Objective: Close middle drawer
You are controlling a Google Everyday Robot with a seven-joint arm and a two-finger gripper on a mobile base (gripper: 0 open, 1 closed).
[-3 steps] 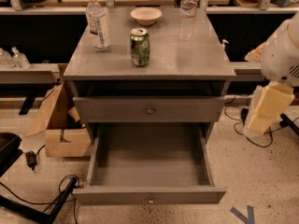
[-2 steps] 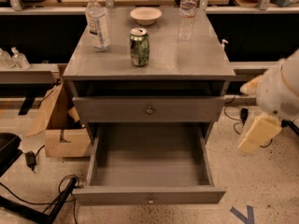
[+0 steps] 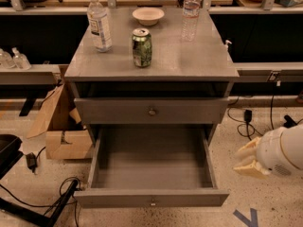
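The middle drawer (image 3: 189,197) of the grey cabinet is pulled far out toward me. Its deep box is empty, and a small round knob (image 3: 152,203) sits at the centre of its flat front. Above it is another drawer front (image 3: 118,111) with its own knob, pushed in. My gripper (image 3: 247,160), cream-coloured on a white arm, hangs low to the right of the open drawer, level with its right side wall and apart from it.
On the cabinet top (image 3: 199,56) stand a green can (image 3: 142,47), two water bottles (image 3: 99,22) (image 3: 191,13) and a bowl (image 3: 148,15). A cardboard box (image 3: 64,136) sits on the floor at the left. Cables and a black stand (image 3: 57,207) lie at the front left.
My arm has come down from beside the cabinet top to floor-side level, right of the open drawer. The drawer has not moved.
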